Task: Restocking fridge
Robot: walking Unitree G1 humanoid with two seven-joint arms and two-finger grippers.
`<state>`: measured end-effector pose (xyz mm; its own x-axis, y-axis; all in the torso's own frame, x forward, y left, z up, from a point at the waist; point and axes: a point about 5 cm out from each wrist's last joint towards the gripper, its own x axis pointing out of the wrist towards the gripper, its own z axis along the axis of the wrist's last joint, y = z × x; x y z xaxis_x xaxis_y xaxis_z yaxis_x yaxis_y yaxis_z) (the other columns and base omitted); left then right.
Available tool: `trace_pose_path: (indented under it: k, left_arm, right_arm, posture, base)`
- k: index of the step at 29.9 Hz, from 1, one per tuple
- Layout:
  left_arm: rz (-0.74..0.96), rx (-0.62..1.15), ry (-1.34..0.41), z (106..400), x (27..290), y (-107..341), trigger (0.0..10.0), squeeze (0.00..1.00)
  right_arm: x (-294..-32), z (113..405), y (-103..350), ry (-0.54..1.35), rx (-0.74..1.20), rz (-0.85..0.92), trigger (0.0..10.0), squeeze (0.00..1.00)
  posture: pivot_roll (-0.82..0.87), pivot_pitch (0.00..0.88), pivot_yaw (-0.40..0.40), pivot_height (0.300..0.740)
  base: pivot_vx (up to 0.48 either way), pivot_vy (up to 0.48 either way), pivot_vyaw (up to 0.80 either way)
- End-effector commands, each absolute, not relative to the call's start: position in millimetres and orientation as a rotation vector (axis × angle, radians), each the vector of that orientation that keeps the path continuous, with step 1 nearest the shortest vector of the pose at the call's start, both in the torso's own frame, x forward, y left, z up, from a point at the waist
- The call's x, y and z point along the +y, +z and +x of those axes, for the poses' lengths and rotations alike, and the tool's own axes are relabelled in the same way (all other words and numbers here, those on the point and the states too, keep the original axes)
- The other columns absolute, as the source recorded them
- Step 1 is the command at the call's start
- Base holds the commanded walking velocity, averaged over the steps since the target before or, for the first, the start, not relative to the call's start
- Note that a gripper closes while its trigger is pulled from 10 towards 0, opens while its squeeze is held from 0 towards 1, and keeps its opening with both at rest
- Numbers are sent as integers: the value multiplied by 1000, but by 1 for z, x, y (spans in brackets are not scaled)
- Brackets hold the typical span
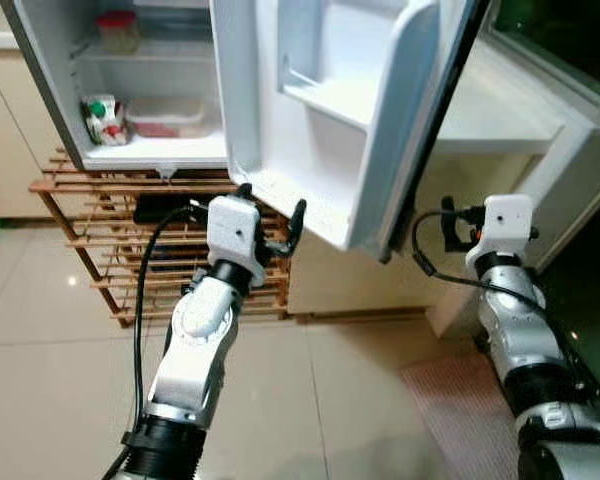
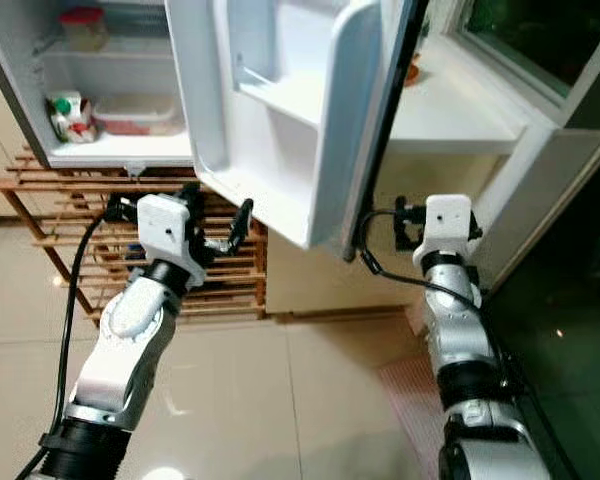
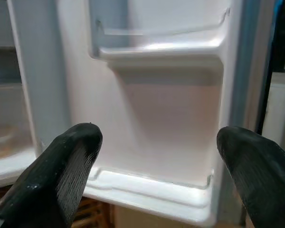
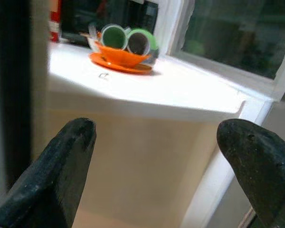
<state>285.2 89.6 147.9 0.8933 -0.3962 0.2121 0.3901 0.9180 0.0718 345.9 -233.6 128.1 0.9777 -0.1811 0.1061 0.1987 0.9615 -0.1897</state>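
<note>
While the door hangs wide open over both arms, the risk is plain: the left gripper sits just under its lower edge, fingers spread wide and empty, and a lift could knock the white moulded plastic shelf. The right gripper, also open and holding nothing, waits beside the door's dark outer edge; a swing could pinch it. Inside the fridge, a carton and a clear tub, possibly with food, rest on smooth white shelves. An orange dish with round cups stands on the glossy counter.
</note>
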Motion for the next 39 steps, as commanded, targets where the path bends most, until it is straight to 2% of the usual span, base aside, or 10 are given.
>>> trace_pose_path:
  k: [1, 6, 13, 17, 19, 21, 22, 27, 33, 39]
  left_arm:
    - [41, -167, -437, 280, 88, 135, 10000, 0]
    - [51, -142, -449, 276, 89, 130, 10000, 0]
    - [45, -126, -457, 274, 92, 129, 10000, 0]
    - [51, -57, -475, 270, 92, 117, 10000, 0]
    - [128, 67, -479, 269, 94, 93, 10000, 0]
    - [198, 280, -400, 268, 114, 50, 10000, 0]
    - [198, 280, -400, 268, 114, 50, 10000, 0]
    - [276, 602, -247, 251, 157, -23, 10000, 0]
    - [383, 821, -271, 225, 166, -56, 10000, 0]
    - [451, 1126, -286, 173, 187, -89, 10000, 0]
  right_arm:
    - [-238, 348, 125, -220, -68, -213, 10000, 0]
    - [-241, 356, 133, -228, -77, -250, 10000, 0]
    - [-247, 358, 135, -254, -72, -268, 10000, 0]
    - [-247, 358, 133, -254, -72, -263, 10000, 0]
    - [-245, 359, 133, -248, -73, -258, 10000, 0]
    - [-241, 360, 132, -232, -72, -254, 10000, 0]
    - [-241, 360, 132, -232, -72, -254, 10000, 0]
    - [-233, 370, 144, -204, -87, -243, 10000, 0]
    - [-220, 382, 166, -138, -135, -216, 10000, 0]
    - [-199, 389, 178, -52, -174, -149, 10000, 0]
  posture:
    - [36, 0, -52, 740]
    - [41, 0, -52, 740]
    - [43, 0, -55, 740]
    - [37, 0, -54, 740]
    - [29, 0, -53, 740]
    - [20, 12, -57, 740]
    - [20, 12, -57, 740]
    - [-2, 40, -78, 740]
    - [-25, 78, -106, 740]
    - [-61, 83, -111, 740]
  base:
    - [315, 360, 0]
    - [315, 361, 0]
    - [0, 0, 0]
    - [0, 0, 0]
    - [0, 0, 0]
    - [0, 0, 0]
    - [0, 0, 0]
    - [0, 0, 0]
    - [0, 0, 0]
    - [0, 0, 0]
